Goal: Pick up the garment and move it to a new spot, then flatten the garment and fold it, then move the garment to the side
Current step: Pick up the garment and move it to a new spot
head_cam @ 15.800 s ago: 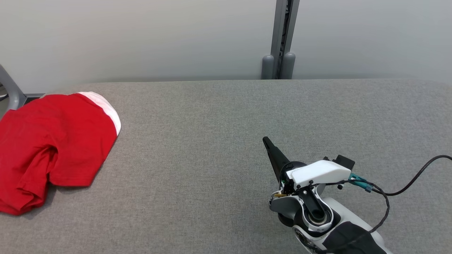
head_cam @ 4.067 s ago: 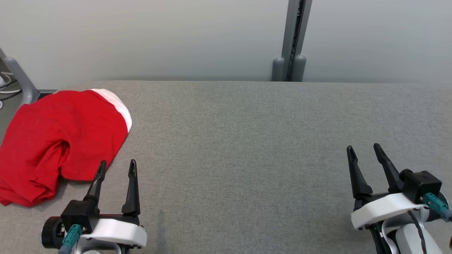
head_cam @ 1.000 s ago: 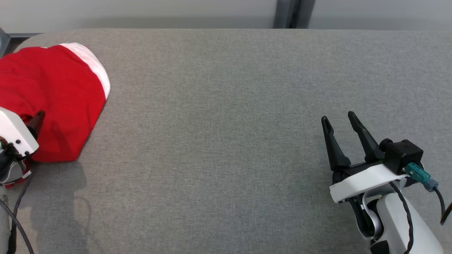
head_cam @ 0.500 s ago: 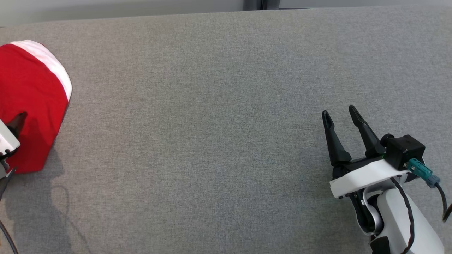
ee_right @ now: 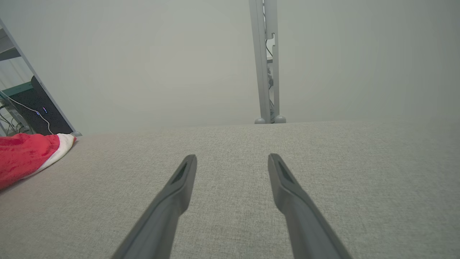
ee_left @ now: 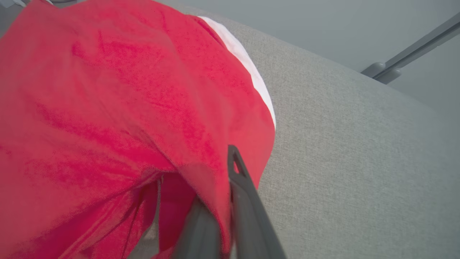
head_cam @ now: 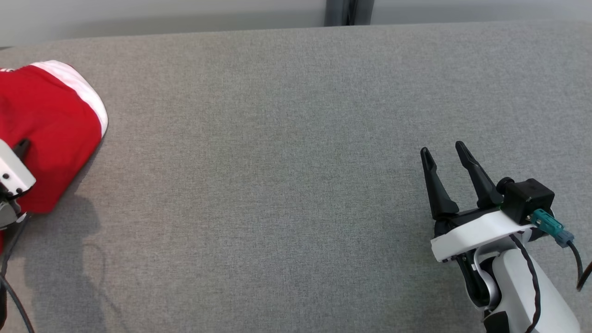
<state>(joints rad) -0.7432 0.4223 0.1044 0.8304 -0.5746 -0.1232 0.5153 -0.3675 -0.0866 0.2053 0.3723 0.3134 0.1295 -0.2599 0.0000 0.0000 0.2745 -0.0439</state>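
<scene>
Where the left gripper (ee_left: 225, 172) meets the garment (ee_left: 107, 90), its two dark fingers are pressed together with a fold of red cloth pinched between them. One finger (ee_left: 244, 201) lies bare on the outer side, and the other is mostly wrapped by fabric draped over it. In the head view this gripper (head_cam: 20, 148) sits at the left edge, cut off, with one dark tip poking above its white housing against the red cloth. The garment (head_cam: 51, 125) lies bunched at the far left end of the grey padded table (head_cam: 277, 162), its white band (head_cam: 90, 97) turned toward the middle and its left part running out of frame. Whether the pinched fold is lifted clear of the table is hard to make out. The right gripper (head_cam: 444, 152) hovers at the lower right, well apart from the garment, its fingers (ee_right: 172, 201) spread wide with nothing between them but bare grey table
</scene>
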